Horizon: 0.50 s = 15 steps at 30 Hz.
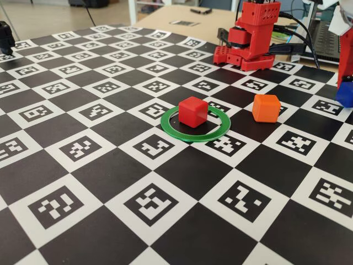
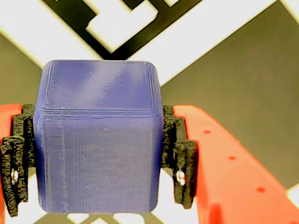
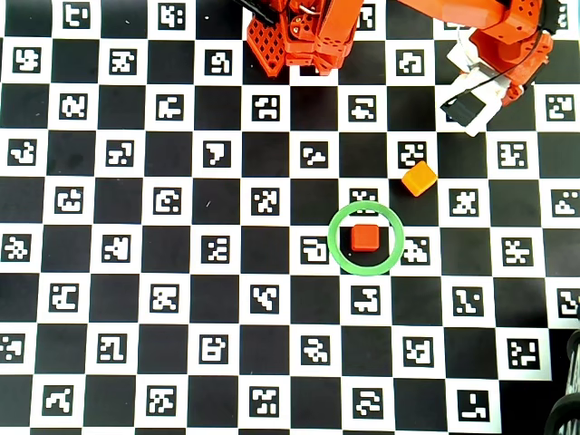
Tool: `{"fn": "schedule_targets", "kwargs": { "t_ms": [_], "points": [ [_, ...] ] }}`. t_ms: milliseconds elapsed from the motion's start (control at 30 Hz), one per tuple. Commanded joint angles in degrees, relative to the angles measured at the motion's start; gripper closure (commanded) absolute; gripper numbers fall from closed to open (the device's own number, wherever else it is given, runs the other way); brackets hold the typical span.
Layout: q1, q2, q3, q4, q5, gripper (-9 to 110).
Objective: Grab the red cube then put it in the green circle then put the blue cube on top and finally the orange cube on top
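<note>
The red cube (image 1: 192, 110) sits inside the green circle (image 1: 190, 138), a thin flat ring on the checkered mat. Both also show in the overhead view, the cube (image 3: 365, 236) and the ring (image 3: 333, 240). The orange cube (image 1: 266, 108) stands just right of the ring, up and to the right of it in the overhead view (image 3: 420, 178). My gripper (image 2: 96, 140) is shut on the blue cube (image 2: 98, 144), with a black pad (image 2: 180, 154) pressed against each side. The blue cube (image 1: 346, 94) is at the right edge of the fixed view. In the overhead view the arm hides it.
The red arm base (image 1: 251, 41) stands at the far edge of the mat, at the top of the overhead view (image 3: 304, 36). A black object (image 1: 5, 36) sits at the far left. A dark round object (image 3: 566, 417) is at the overhead view's bottom right corner.
</note>
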Motion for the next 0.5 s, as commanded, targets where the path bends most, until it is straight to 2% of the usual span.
{"fn": "schedule_targets", "kwargs": {
  "t_ms": [0,267,333,467],
  "points": [
    [2.37,1.93,-10.02,5.89,-0.79,96],
    [16.96,1.93,-26.19,18.02,-3.60,97],
    [22.06,2.20,-27.33,19.78,-9.05,97],
    [32.08,3.16,-26.63,22.41,-12.92,98]
  ]
}}
